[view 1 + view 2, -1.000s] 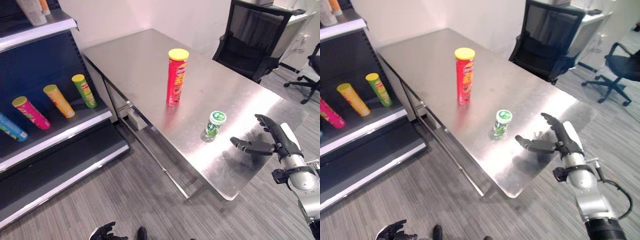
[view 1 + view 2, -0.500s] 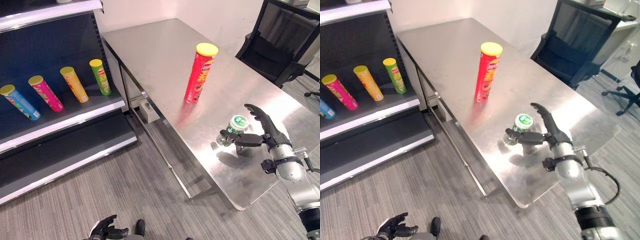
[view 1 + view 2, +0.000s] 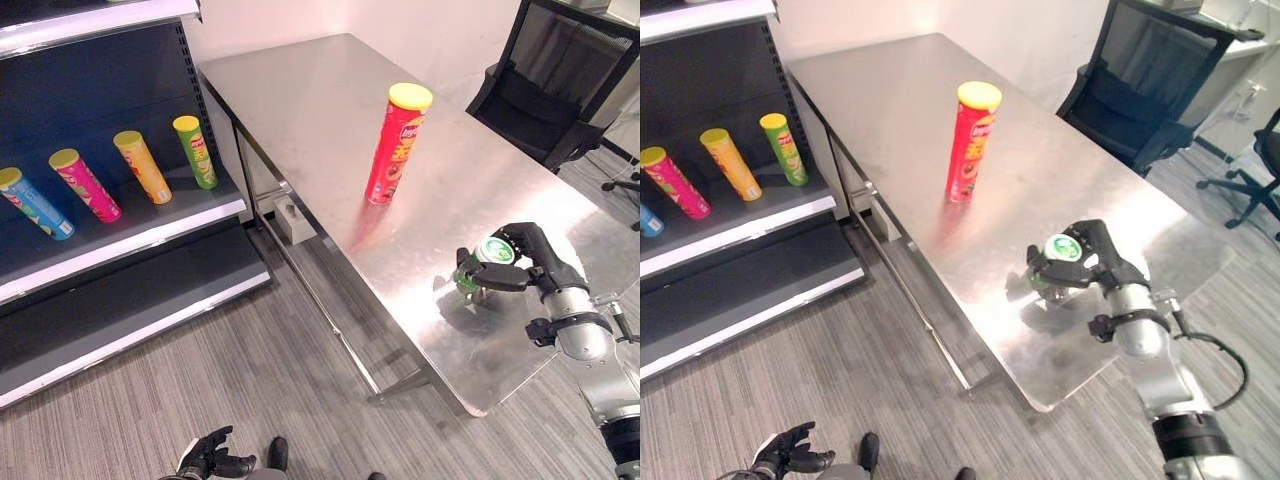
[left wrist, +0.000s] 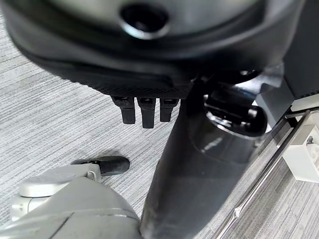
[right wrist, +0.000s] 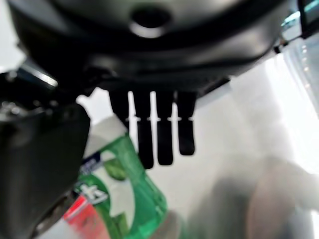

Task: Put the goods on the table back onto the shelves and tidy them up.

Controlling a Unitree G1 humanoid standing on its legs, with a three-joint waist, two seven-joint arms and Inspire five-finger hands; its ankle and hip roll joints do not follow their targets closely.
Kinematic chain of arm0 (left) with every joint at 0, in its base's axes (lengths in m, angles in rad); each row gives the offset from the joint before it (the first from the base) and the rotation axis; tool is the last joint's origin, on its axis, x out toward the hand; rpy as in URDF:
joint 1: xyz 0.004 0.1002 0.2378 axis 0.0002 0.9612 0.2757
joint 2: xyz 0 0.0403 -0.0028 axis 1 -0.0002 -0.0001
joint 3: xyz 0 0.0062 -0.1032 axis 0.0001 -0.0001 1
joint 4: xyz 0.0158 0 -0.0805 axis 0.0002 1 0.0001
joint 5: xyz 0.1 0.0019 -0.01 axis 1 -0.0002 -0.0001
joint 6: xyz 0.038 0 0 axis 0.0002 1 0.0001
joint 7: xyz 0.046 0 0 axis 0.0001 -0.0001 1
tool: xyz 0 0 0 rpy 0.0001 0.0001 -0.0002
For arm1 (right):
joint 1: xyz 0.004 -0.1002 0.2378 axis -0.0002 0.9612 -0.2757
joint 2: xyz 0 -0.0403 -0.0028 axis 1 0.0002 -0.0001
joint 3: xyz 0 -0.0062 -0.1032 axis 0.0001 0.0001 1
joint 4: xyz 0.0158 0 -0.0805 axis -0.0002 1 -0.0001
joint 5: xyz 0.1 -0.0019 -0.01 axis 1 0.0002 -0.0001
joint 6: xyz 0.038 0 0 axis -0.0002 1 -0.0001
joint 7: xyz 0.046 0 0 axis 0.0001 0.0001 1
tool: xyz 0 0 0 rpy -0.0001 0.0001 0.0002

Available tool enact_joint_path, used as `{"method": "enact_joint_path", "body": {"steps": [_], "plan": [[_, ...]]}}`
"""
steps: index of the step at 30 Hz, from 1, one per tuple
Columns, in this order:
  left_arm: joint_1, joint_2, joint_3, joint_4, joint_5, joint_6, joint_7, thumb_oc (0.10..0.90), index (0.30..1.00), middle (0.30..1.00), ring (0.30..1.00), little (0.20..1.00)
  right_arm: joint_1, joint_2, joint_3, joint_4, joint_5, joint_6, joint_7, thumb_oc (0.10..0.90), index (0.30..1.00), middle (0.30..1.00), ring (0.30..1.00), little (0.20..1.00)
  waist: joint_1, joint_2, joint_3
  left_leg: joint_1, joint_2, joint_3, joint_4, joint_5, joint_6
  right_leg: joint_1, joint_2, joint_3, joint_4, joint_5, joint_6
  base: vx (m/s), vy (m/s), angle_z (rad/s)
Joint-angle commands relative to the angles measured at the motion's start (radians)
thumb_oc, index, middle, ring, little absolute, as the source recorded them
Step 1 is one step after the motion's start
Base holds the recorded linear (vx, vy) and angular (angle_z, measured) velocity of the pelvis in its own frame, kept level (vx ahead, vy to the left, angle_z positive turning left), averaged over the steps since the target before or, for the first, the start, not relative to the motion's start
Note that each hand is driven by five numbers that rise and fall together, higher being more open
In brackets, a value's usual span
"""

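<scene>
A small green bottle with a white-and-green lid [image 3: 1064,250] sits near the steel table's front right corner [image 3: 470,395]. My right hand [image 3: 1108,268] is shut on it, fingers curled over the lid and thumb across its front. The right wrist view shows the green bottle [image 5: 122,199] between the fingers [image 5: 158,134] and the thumb. A tall red can with a yellow lid [image 3: 397,145] stands upright mid-table, apart from the hand. My left hand [image 3: 212,459] hangs low over the floor, fingers relaxed and holding nothing.
A dark shelf [image 3: 130,235] to the left holds blue [image 3: 35,203], pink [image 3: 85,186], orange [image 3: 140,167] and green [image 3: 196,152] tubes standing side by side. A black office chair [image 3: 545,95] stands behind the table. Grey floor lies between shelf and table.
My right hand reached the green bottle and curled its fingers and thumb round it; a second ago it was open and apart. The camera swung toward the shelf.
</scene>
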State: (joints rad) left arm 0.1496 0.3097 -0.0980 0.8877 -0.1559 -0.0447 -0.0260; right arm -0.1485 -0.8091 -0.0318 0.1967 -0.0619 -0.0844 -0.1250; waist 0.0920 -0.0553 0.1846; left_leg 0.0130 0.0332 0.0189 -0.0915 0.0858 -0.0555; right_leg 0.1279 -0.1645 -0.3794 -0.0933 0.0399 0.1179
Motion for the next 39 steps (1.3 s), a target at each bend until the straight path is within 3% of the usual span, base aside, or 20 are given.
{"method": "enact_joint_path", "body": {"steps": [1,7,19,22,32,36,39], "plan": [[-0.021,0.026,-0.021,-0.013,0.0,-0.035,0.016,0.8,0.9,0.9,0.9,0.9,-0.092,-0.074,-0.078,-0.119,0.013,-0.059,-0.085,0.4,0.3,0.3,0.3,0.3,0.018,0.007,-0.066,0.058,0.1,0.046,0.004,-0.089,-0.055,-0.016,-0.081,0.009,0.006,0.043,0.093,0.0,0.0,0.0],[-0.026,0.033,-0.015,-0.018,-0.004,-0.036,0.013,0.8,0.9,0.9,0.9,0.9,-0.124,-0.098,-0.126,-0.167,0.1,-0.082,-0.084,0.4,0.3,0.3,0.3,0.3,0.011,0.004,-0.073,0.064,0.103,0.052,0.004,-0.093,-0.057,-0.015,-0.077,0.015,0.006,0.041,0.093,0.0,0.0,0.0],[-0.01,0.05,-0.02,-0.043,-0.026,-0.041,-0.018,0.8,0.9,0.9,0.9,0.9,-0.248,-0.21,-0.085,-0.238,0.284,-0.124,0.009,0.4,0.3,0.3,0.3,0.3,0.019,0.002,-0.096,0.073,0.122,0.046,0.004,-0.085,-0.076,0.0,-0.055,0.019,0.006,0.019,0.08,-0.01,-0.05,0.0],[0.001,0.054,-0.023,-0.064,-0.041,-0.045,-0.028,0.8,0.9,0.9,0.9,0.9,-0.285,-0.221,-0.061,-0.244,0.374,-0.143,0.049,0.4,0.3,0.3,0.3,0.3,0.028,0.003,-0.103,0.072,0.145,0.036,0.004,-0.071,-0.092,0.005,-0.03,0.017,0.006,-0.001,0.068,-0.02,-0.103,0.05],[0.016,0.058,-0.016,-0.104,-0.081,-0.051,-0.036,0.8,0.9,0.9,0.9,0.9,-0.356,-0.252,0.017,-0.248,0.457,-0.162,0.102,0.4,0.3,0.3,0.3,0.3,0.064,0.008,-0.098,0.028,0.208,-0.018,0.004,-0.012,-0.137,0.006,0.043,-0.009,0.006,-0.042,0.033,-0.04,-0.105,0.08],[0.001,0.072,-0.021,-0.141,-0.102,-0.061,-0.034,0.8,0.9,0.9,0.9,0.9,-0.411,-0.304,0.031,-0.254,0.491,-0.181,0.111,0.4,0.3,0.3,0.3,0.3,0.078,0.0,-0.06,-0.014,0.209,-0.047,0.025,0.02,-0.143,0.018,0.046,-0.041,0.006,-0.047,0.027,-0.07,-0.048,0.29],[-0.012,0.086,-0.022,-0.164,-0.11,-0.069,-0.031,0.8,0.9,0.9,0.9,0.9,-0.456,-0.327,0.05,-0.252,0.504,-0.187,0.108,0.4,0.3,0.3,0.3,0.3,0.078,-0.009,-0.051,-0.033,0.244,-0.057,0.036,0.032,-0.161,0.024,0.033,-0.055,0.006,-0.036,0.035,-0.03,0.138,0.49]]}}
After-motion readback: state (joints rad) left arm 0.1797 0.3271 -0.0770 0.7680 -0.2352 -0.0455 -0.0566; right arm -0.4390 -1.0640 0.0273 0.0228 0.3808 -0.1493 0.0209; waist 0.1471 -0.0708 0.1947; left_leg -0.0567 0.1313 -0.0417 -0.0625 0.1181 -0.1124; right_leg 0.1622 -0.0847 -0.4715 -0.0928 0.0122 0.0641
